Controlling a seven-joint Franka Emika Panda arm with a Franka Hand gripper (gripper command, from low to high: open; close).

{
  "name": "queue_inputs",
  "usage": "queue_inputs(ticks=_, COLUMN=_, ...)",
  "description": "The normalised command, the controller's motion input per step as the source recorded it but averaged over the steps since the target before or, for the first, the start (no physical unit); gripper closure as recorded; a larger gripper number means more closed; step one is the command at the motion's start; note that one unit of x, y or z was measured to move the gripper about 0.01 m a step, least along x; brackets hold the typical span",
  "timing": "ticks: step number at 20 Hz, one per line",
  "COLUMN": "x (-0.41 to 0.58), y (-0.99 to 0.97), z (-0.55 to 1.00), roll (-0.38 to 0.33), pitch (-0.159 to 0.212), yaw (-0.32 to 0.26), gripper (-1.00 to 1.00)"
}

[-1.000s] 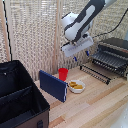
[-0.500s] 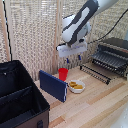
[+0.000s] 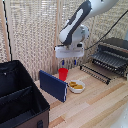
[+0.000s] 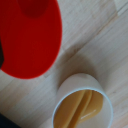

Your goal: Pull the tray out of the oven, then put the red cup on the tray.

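Note:
The red cup stands upright on the wooden table, between a blue flat panel and a white bowl. My gripper hangs just above it, open, with nothing between its fingers. In the wrist view the red cup fills much of the picture, seen from above. The oven sits at the exterior view's right with its door folded down. The dark barred tray sticks out of the oven's front above the door.
A white bowl of yellow snacks sits close beside the cup. A blue flat panel leans next to it. A large black soft case lies open at the exterior view's left. A bamboo blind backs the table.
The gripper has moved down and slightly toward the exterior view's left, ending closer over the red cup. Nothing else has moved.

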Motion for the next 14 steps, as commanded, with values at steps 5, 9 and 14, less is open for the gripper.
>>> queue_inputs(ticks=5, x=0.265, y=-0.22, z=-0.01, roll=0.151, pitch=0.090, yaw=-0.115, gripper=-1.00)
queue_inputs(ticks=9, x=0.213, y=-0.21, z=-0.08, roll=0.055, pitch=0.113, yaw=-0.061, gripper=-1.00)
queue_inputs(ticks=14, x=0.031, y=-0.24, z=-0.17, roll=0.009, pitch=0.076, yaw=-0.007, gripper=-1.00)
